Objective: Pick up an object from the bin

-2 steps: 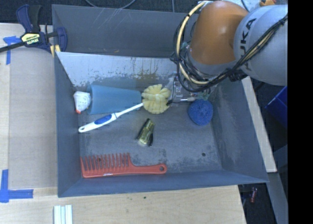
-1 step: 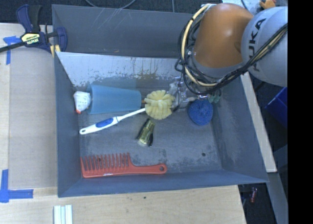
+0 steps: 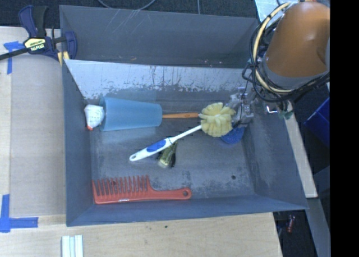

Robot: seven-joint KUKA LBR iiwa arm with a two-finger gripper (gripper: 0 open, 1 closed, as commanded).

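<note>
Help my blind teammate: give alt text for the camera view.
The arm's gripper hangs at the bin's right side, beside a yellow brush head. Left of it lie a blue cup on its side, the brush's white-and-blue handle and a red comb.

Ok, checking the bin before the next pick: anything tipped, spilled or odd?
The blue cup lies on its side at the back left, not upright. The yellow brush's white handle rests across a small dark object. No spill or damage shows.
</note>
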